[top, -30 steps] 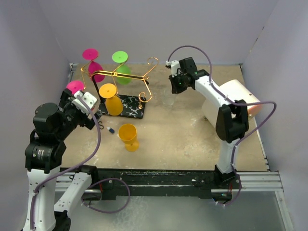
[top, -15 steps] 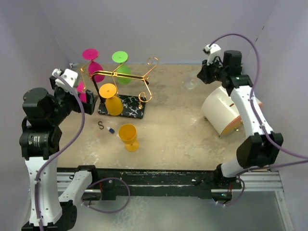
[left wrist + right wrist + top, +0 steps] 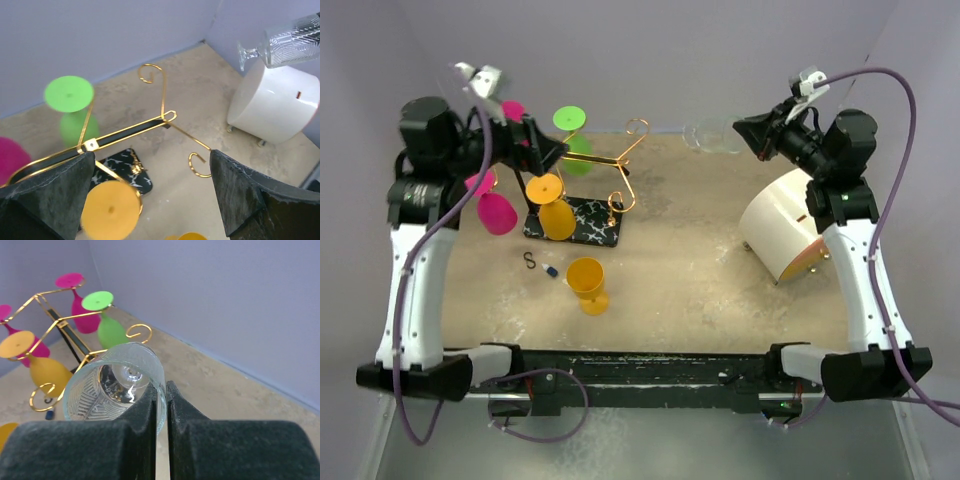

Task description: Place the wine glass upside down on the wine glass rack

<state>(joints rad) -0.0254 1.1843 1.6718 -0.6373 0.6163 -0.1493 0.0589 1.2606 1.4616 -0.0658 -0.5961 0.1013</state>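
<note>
A clear ribbed wine glass (image 3: 713,134) hangs in the air on its side, above the table's back edge. My right gripper (image 3: 752,130) is shut on the wall of its bowl at the rim, one finger inside and one outside (image 3: 166,390). The glass (image 3: 115,385) has its foot pointing away, toward the wine glass rack (image 3: 65,322). The gold wire rack (image 3: 592,160) stands on a black marbled base (image 3: 590,225) at the back left. My left gripper (image 3: 545,150) is raised over the rack's left side, open and holding nothing (image 3: 152,160). Its view shows the glass (image 3: 285,42) at the upper right.
Pink (image 3: 507,112), green (image 3: 570,120) and orange (image 3: 553,205) glasses hang upside down on the rack, with a magenta one (image 3: 496,212) at its left. Another orange glass (image 3: 587,283) sits on the table in front. A white cylinder (image 3: 782,235) lies at the right. A small hook (image 3: 529,260) lies near the base.
My right arm has lifted the clear glass off the table and carried it up and back to the right. My left arm has risen and swung over the rack, still open.
</note>
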